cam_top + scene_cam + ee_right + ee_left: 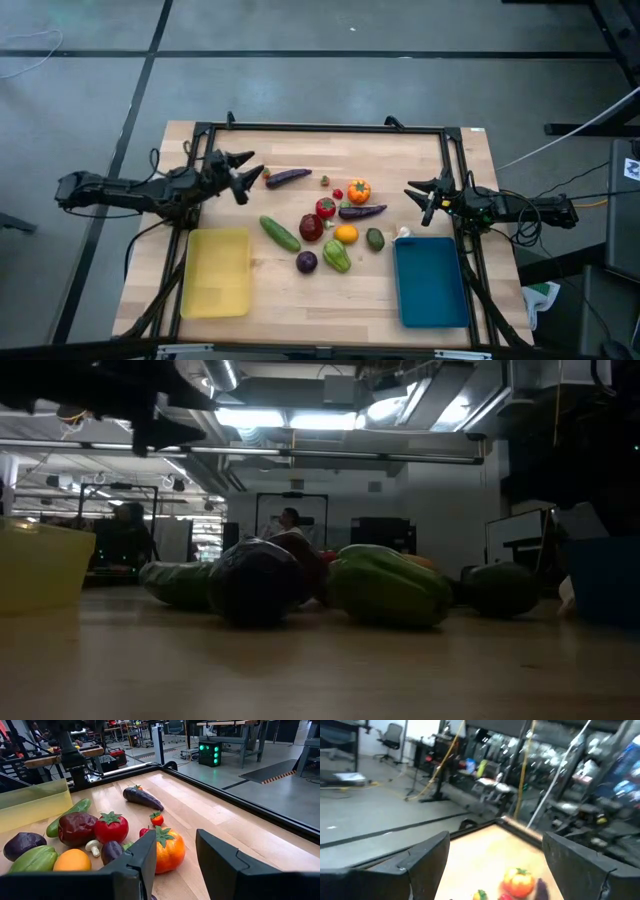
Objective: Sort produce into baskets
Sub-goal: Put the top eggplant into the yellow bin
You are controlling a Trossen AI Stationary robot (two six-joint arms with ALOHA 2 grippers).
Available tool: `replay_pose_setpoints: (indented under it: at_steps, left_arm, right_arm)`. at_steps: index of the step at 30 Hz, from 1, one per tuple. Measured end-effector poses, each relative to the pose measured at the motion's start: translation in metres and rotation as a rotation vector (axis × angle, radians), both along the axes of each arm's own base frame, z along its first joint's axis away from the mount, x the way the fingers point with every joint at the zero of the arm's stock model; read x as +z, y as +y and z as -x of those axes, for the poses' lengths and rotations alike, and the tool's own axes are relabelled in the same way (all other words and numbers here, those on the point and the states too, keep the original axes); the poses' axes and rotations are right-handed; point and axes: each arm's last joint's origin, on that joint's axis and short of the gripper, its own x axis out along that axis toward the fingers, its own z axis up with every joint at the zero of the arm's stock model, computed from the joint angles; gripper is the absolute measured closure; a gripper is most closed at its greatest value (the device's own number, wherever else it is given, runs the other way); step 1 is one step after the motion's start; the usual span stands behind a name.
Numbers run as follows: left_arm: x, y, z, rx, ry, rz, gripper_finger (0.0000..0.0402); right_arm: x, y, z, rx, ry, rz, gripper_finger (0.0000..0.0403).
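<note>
The produce lies in a loose cluster mid-table: an eggplant point(288, 178), an orange pepper point(359, 190), a red pepper point(326, 208), a second eggplant point(362, 211), a cucumber point(280, 233), a dark red apple point(311, 227), an orange point(346, 234), an avocado point(375, 239) and a green pepper point(336, 255). The yellow basket point(215, 272) and the blue basket point(430, 280) stand empty at the near side. My left gripper point(245, 172) is open and empty, left of the far eggplant. My right gripper point(418, 195) is open and empty, right of the cluster, facing the orange pepper point(167, 850).
A dark frame rail point(320, 128) runs along the table's far and side edges. A small white piece point(404, 233) lies by the blue basket's far corner. Bare wood lies between the two baskets. A person shows in the room behind in the low view point(290, 520).
</note>
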Motion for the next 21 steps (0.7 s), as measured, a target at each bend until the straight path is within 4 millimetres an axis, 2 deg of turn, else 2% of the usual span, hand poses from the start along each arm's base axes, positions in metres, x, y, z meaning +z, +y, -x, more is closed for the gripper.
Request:
replay_pose_setpoints:
  at_steps: [8,13,16,21]
  left_arm:
    - [0.021,0.019,-0.036,0.032,0.155,0.025,0.0086]
    - [0.025,0.037,-0.056,0.039,0.236,0.031,0.0086]
    - [0.022,0.05,-0.069,0.018,0.283,0.048,0.0086]
    - [0.004,0.073,-0.09,-0.001,0.423,0.122,0.0086]
  right_arm:
    - [0.0,0.0,0.0,0.0,0.0,0.0,0.0267]
    - [0.0,0.0,0.0,0.0,0.0,0.0,0.0267]
    - [0.0,0.0,0.0,0.0,0.0,0.0,0.0267]
    - [0.0,0.0,0.0,0.0,0.0,0.0,0.0267]
